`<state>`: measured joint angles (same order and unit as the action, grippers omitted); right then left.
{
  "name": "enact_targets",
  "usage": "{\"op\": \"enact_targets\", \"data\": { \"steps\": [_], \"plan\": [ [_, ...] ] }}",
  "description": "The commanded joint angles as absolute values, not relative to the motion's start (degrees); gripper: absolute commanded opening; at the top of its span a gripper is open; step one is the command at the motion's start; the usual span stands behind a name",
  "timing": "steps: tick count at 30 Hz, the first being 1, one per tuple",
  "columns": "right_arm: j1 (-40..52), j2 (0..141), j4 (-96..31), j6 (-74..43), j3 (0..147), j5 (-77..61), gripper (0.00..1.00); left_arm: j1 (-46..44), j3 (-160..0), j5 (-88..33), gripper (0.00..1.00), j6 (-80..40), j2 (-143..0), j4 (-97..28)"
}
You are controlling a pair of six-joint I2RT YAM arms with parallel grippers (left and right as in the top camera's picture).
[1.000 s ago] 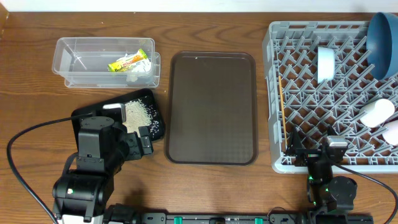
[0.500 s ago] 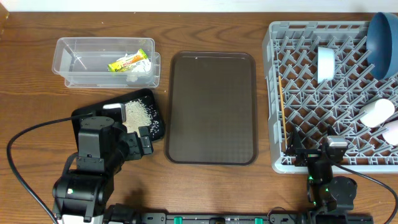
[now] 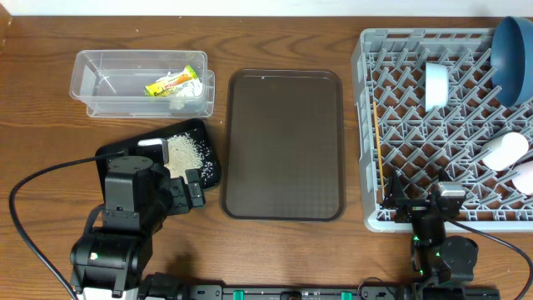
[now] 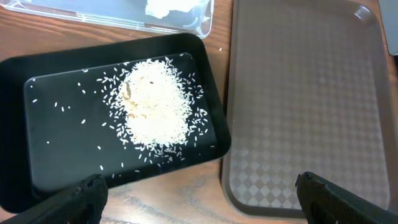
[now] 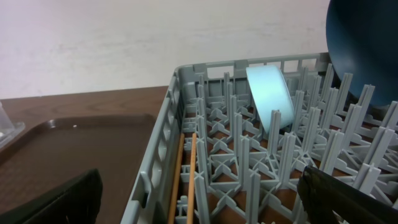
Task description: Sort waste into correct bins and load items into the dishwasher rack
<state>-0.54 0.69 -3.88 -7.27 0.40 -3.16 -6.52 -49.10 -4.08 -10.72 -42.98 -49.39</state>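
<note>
- Nearest the base, the left gripper and right gripper had not shifted over the last second. Both hung raised at the table's front edge, fingers spread wide and pinching nothing.
- In the left wrist view, those spread fingers hung above the near edge of the black tray. The rice lay heaped in the tray's middle, with stray grains scattered around it but inside the rim.
- The right gripper faced the near wall of the dishwasher rack. Two chopsticks lay side by side along the rack's left wall, inside it.
- The brown serving tray lay bare between the bins and the rack.
- Farther back on the left, the clear tub held the snack wrapper, with the white tissue at its near wall.
- Deeper in the rack, two white cups rested near the right side. The light-blue bowl stood on edge among the pegs, and the dark-blue bowl stood in the far right corner.
- Nothing on the table had moved either. With the rice still on the black tray and both arms idle, the task looked unfinished. All that seemed left was for the arms to deal with the rice.
</note>
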Motion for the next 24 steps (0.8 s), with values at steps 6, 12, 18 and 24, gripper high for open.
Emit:
{"op": "enact_targets", "data": {
  "steps": [6, 12, 18, 24],
  "plan": [
    [-1.06, 0.30, -4.10, -8.29, 0.32, -3.20, 0.99, -5.91, -45.76, -2.72, 0.99, -9.80, -37.56, -46.22],
    [-1.06, 0.30, -4.10, -8.29, 0.32, -3.20, 0.98, -2.92, -33.28, -4.03, 0.99, -9.72, -28.36, -32.51],
    [-1.06, 0.30, -4.10, -8.29, 0.32, -3.18, 0.99, -2.68, -19.11, -4.01, 0.99, -9.69, -17.65, -18.20],
    [-1.06, 0.30, -4.08, -8.29, 0.32, -3.20, 0.99, -1.96, -8.05, -3.99, 0.99, -9.69, -7.92, -7.01]
  ]
}}
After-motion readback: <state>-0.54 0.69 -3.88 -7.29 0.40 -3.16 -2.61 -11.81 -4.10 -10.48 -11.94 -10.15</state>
